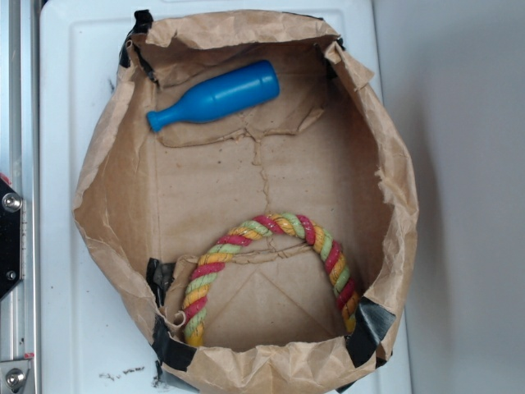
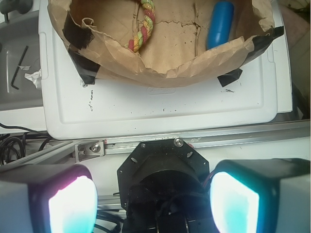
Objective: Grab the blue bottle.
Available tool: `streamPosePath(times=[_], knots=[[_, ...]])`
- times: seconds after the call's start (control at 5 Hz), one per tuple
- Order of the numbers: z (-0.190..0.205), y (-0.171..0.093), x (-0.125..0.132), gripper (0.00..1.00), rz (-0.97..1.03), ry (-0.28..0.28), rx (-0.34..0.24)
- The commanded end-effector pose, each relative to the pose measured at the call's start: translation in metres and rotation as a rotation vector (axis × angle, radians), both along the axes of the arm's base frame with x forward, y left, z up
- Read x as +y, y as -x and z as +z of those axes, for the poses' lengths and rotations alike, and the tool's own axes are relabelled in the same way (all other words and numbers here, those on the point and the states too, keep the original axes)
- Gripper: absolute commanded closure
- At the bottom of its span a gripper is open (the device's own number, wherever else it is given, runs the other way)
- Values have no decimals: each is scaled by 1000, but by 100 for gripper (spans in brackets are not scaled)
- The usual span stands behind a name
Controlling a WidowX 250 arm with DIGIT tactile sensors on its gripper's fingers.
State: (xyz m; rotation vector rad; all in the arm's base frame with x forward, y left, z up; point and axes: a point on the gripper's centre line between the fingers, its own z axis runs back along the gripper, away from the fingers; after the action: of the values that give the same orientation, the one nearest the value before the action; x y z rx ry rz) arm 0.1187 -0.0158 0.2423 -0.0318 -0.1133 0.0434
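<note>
The blue bottle (image 1: 215, 96) lies on its side at the far left of a brown paper bag's floor, neck pointing lower left. In the wrist view only its body (image 2: 220, 24) shows, over the bag's crumpled rim at the top right. My gripper (image 2: 154, 204) is open and empty, its two glowing pads (image 2: 73, 206) far apart. It hangs over the robot's black base and the metal rail, well away from the bag. The gripper does not show in the exterior view.
A red-yellow-green rope ring (image 1: 271, 267) lies in the near part of the paper bag (image 1: 394, 189), which stands open on a white lid (image 2: 160, 107) with black tape at its corners. An Allen key (image 2: 18, 68) lies on the grey surface to the left.
</note>
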Motion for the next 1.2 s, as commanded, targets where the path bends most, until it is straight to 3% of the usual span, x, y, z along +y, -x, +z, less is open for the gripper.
streamPosePath(times=[0.0,0.2,0.6,0.8,1.0], knots=[[0,0,0,0,0,0,0],[4,-42,16,0,186,32,-50],[-15,-107,55,0,293,50,-111],[-45,-143,64,0,279,0,-170],[-84,-159,74,0,229,-28,-118]])
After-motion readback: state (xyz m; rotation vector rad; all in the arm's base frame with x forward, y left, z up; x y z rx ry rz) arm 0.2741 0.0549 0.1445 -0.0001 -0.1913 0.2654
